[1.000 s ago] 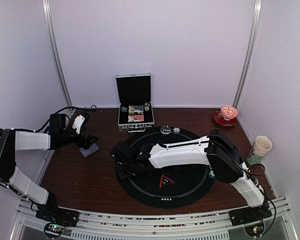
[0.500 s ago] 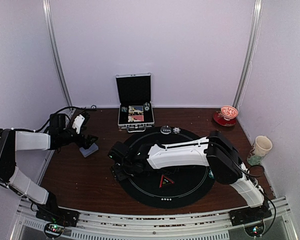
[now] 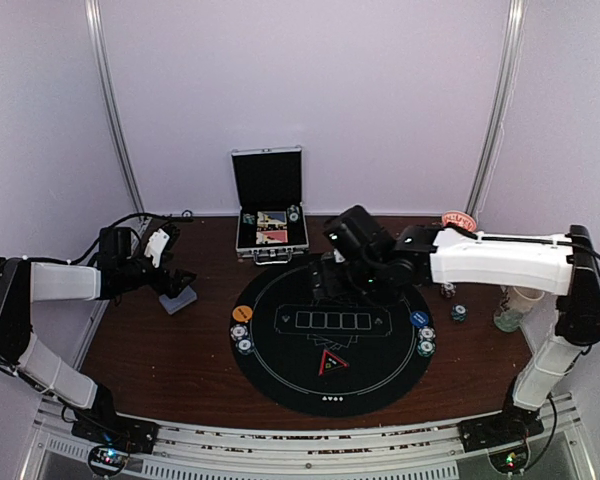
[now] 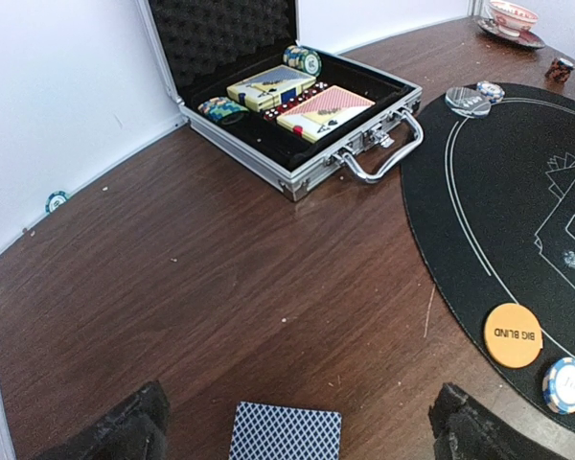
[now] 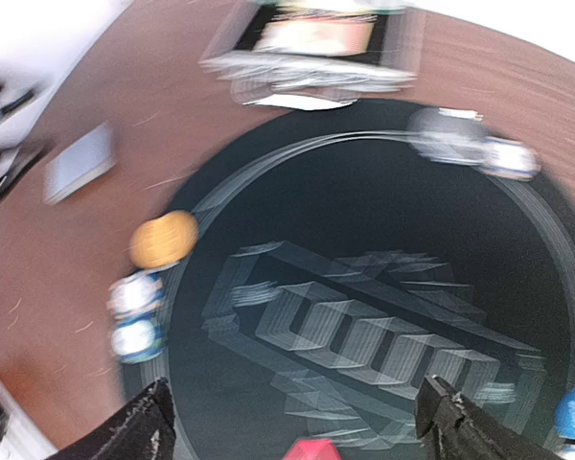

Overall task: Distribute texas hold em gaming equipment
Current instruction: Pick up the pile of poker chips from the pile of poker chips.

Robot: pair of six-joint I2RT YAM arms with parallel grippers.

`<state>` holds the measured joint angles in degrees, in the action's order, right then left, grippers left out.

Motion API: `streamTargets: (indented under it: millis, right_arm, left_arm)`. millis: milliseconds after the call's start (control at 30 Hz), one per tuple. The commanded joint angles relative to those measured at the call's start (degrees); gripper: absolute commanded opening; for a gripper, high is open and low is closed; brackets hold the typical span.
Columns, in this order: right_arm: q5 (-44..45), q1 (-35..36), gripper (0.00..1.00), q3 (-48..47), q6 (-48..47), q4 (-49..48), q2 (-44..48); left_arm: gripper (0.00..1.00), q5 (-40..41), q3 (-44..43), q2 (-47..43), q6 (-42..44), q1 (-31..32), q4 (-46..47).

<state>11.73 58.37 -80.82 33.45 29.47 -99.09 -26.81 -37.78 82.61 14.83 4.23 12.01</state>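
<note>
Clearly our left gripper (image 4: 304, 422) stands wide open above the grey-blue cards (image 4: 286, 433) lying on the desk (image 4: 172, 287), gripping nothing. If we close off-centre, the cards may skid or fan out. Our right gripper (image 5: 302, 422), also open and empty, hangs over the black mat (image 5: 364, 240). A low sweep could scatter the chips (image 4: 567, 383) and orange button disc (image 4: 513, 334) by its rim.

Pale lilac walls (image 3: 310, 90) enclose a dark brown wooden table (image 3: 160, 350).
</note>
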Motion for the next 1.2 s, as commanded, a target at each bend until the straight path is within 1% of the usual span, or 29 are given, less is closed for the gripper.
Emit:
streamTargets:
  millis: [0,67,133,233,333,433,667,1167]
  right_arm:
    - [2.57,-11.00,0.89,15.05,1.16,-0.74,9.01]
    - [1.87,-16.20,0.91,21.88,0.67,-2.31,12.64]
    - [1.35,-21.15,0.92,26.73,0.10,-3.88,15.40]
    - [1.10,-27.40,0.91,31.42,-0.63,-5.00,17.66]
    - [1.97,-31.46,0.91,34.11,-1.27,-5.64,18.60]
    - [3.27,-33.97,0.91,35.98,-1.40,-6.10,18.82]
    - [2.77,-39.14,0.91,40.00,-1.71,-9.02,18.92]
    - [3.56,-43.93,0.84,40.84,-0.71,-12.14,15.75]
  left_arm:
    - [0.98,-0.07,-0.17,-0.29,-0.46,-0.26,1.96]
    - [0.98,-0.11,-0.10,-0.36,-0.44,-0.19,1.96]
    - [0.98,-0.04,-0.10,-0.35,-0.43,-0.26,1.96]
    - [0.98,-0.01,-0.10,-0.36,-0.44,-0.27,1.92]
    - [0.98,-0.03,-0.10,-0.34,-0.42,-0.19,1.88]
    - [0.98,0.02,-0.10,-0.43,-0.49,-0.20,1.90]
    - [0.98,-0.25,-0.10,-0.27,-0.33,-0.25,1.96]
    - [0.98,-0.52,-0.19,0.10,-0.37,-0.24,1.96]
